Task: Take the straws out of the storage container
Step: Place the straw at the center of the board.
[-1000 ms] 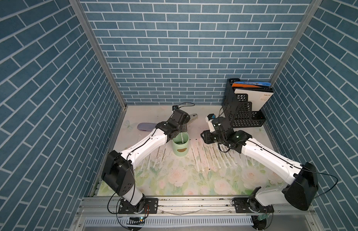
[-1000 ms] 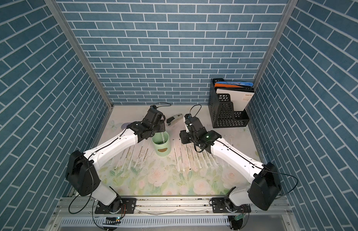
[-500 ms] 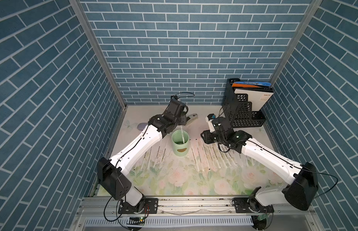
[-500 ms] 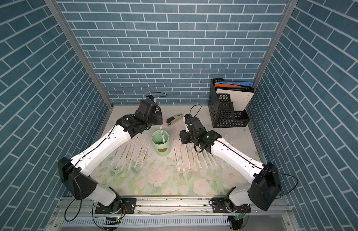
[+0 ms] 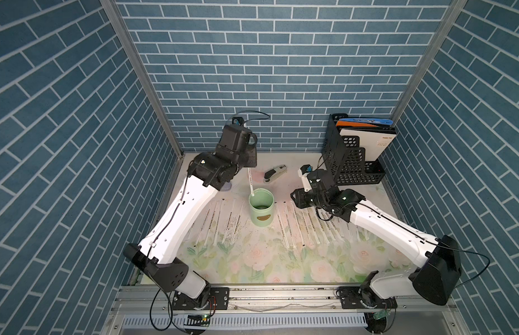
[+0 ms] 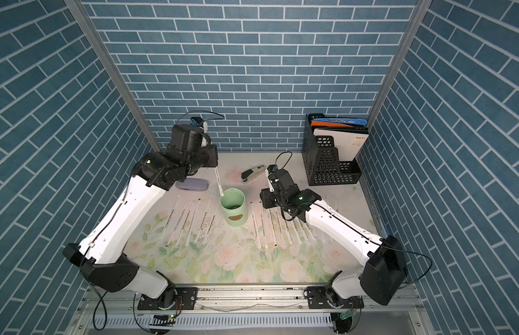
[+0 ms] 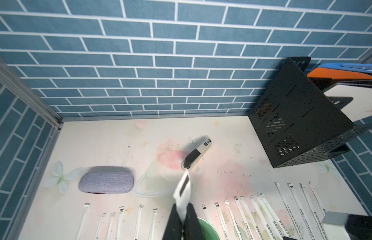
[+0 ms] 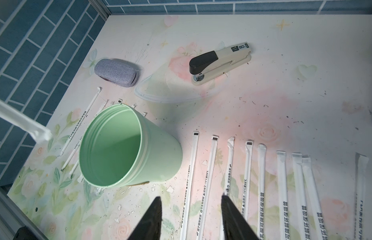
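The storage container point(image 5: 261, 210) point(image 6: 232, 211) is a mint-green cup standing upright mid-table; its inside point(image 8: 112, 149) looks empty. My left gripper point(image 5: 249, 166) point(image 7: 182, 216) hangs above and behind it, shut on one white straw point(image 5: 250, 183) point(image 6: 218, 181) point(image 7: 183, 190). The straw's lower end hangs about level with the cup's back rim. Several straws lie in rows on the mat, left point(image 5: 223, 220) and right point(image 5: 304, 226) point(image 8: 262, 176) of the cup. My right gripper point(image 5: 293, 200) point(image 8: 190, 197) hovers low just right of the cup, open, with nothing between its fingers.
A stapler point(image 5: 275, 176) point(image 8: 218, 62) and a grey case point(image 6: 192, 184) point(image 8: 116, 72) lie behind the cup. A pale oval outline is printed on the mat between them. A black perforated file holder point(image 5: 351, 162) with folders stands at the back right.
My left arm has risen and drawn the straw up out of the cup. The right arm has stayed still.
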Controlling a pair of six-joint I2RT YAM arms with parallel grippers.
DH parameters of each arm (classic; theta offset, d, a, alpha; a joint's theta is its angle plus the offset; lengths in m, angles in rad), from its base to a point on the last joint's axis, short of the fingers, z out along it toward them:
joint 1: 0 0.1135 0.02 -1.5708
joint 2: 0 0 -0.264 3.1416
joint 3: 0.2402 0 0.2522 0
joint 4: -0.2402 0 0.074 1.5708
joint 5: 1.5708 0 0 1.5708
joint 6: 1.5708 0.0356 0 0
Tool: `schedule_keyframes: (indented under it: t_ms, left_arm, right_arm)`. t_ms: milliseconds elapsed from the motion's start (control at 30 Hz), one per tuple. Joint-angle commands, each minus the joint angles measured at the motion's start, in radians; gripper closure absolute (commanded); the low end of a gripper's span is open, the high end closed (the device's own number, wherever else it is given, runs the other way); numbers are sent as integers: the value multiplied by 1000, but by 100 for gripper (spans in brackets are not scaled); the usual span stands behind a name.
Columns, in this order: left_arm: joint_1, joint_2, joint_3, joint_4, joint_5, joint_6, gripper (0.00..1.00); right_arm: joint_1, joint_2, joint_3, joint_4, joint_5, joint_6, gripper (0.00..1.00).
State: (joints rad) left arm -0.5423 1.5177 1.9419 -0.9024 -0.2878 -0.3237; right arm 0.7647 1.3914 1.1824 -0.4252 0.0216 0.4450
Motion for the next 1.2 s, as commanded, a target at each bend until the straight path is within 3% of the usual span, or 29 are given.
schedule_keyframes:
  t_ms: [0,167,467,867,1167]
  left_arm:
    - [49,-23,59,-123,-15,64,100]
    - [122,-31,37,-153,44,104,100]
    - [247,12,-174,-99,231,139,100]
    - [257,121,-415,38,398,145,100]
    - [239,219,-557,115,454,159,100]
  right_arm:
    - [-5,15,2,21,-11,1,54]
    - [-4,20,5,22,-16,-2,54]
    - [-5,15,-12,10,-9,-15,54]
    - [-8,9,-34,-8,23,-23,52]
    - [-17,23,-33,-4,21,-29,52]
